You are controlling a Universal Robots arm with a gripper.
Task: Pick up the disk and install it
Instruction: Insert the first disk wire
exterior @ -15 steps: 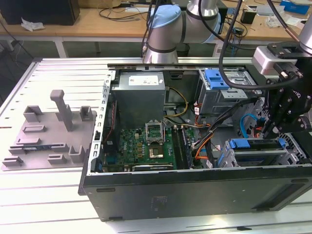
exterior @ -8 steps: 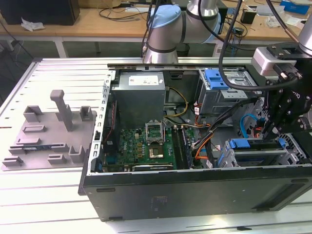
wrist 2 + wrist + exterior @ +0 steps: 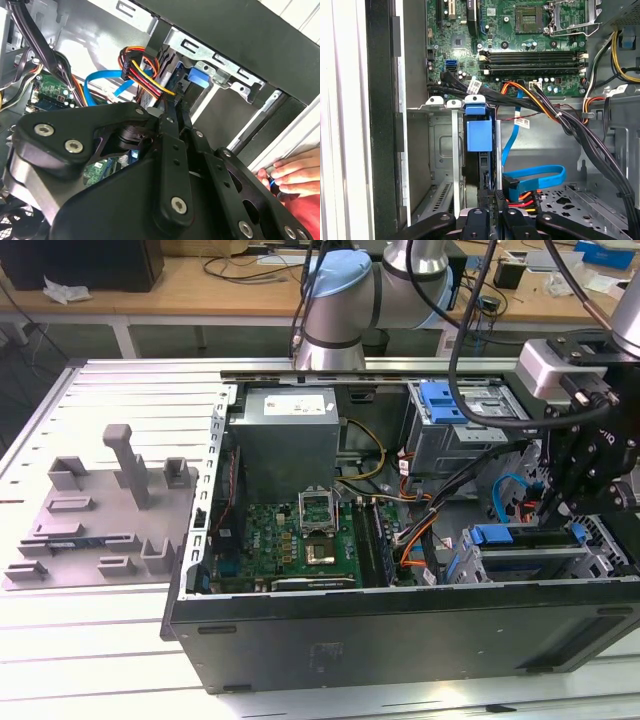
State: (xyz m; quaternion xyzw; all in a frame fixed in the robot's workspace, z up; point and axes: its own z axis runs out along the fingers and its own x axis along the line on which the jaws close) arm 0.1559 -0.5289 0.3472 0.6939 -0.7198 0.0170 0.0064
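hovering inside the open pc case [image 3: 400, 635], end effector [image 3: 490, 212] pinched shut on the disk [image 3: 479, 135] standing upright in its drive bay [image 3: 440, 150].

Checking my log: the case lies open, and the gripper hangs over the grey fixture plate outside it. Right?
No. The exterior view shows the gripper over the drive cage in the open case, at that view's right; the grey fixture plate lies at its left.

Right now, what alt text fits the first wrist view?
The gripper hangs over an open computer case, above a blue-framed disk standing on edge in a metal drive bay. Beyond lie a green motherboard, a curved blue cable and bundled wires.
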